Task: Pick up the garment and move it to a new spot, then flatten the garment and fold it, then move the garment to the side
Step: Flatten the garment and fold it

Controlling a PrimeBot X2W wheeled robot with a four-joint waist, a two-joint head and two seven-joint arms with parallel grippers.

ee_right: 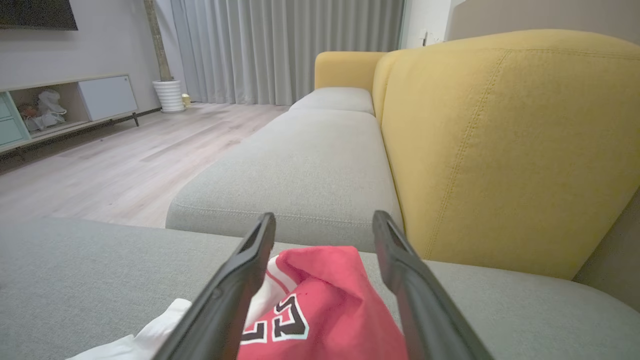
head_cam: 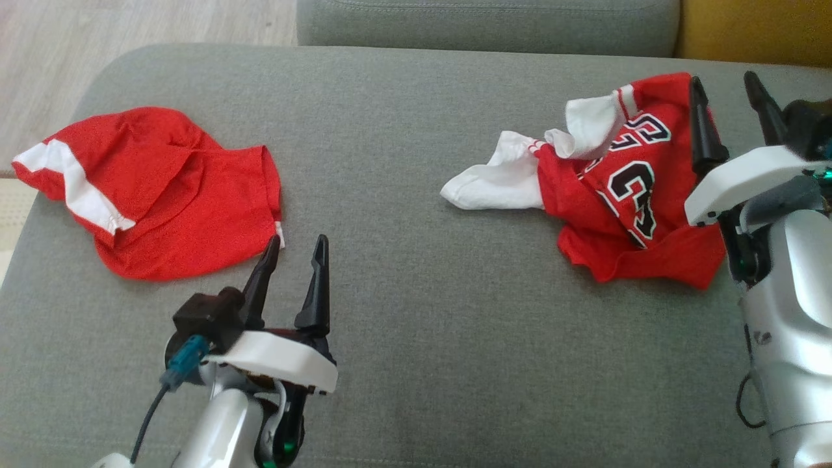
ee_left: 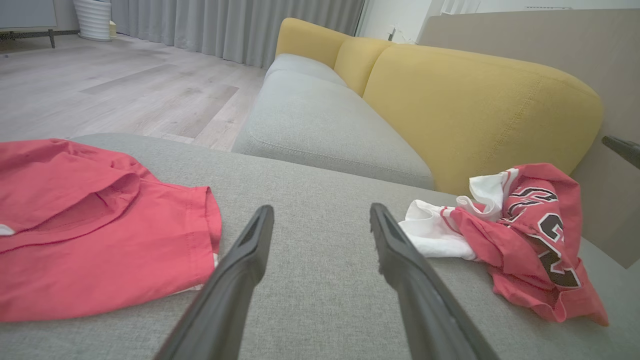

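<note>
The right gripper (head_cam: 723,81) has its two fingers (ee_right: 235,280) spread wide, and they hold nothing. The shirt (head_cam: 624,195) lies right under them in a bumpy heap. One red fold pokes up into the gap between them, but it is not pinched. I cannot tell if the fingers touch the cloth. I think the fingers stand wide like this so they can come down on both sides of a fold. The shirt is the thing to move, I think, because these fingers are over it. It is all crumpled, with a white sleeve sticking out to the left of the fingers and the big numbers bent, so it is not flat yet and not folded. The left gripper (head_cam: 297,240) is wide too and holds nothing. Its tips sit just beside the edge of a red cloth (head_cam: 162,195), which may be shorts, off to their left. The shirt is well apart from them, to their right. I think this arm waits here, ready to help pull the shirt flat. Between the two grippers the grey seat (head_cam: 416,292) is bare and flat, a good place to spread the shirt. Past the right fingers stands the yellow back (ee_right: 500,150).
</note>
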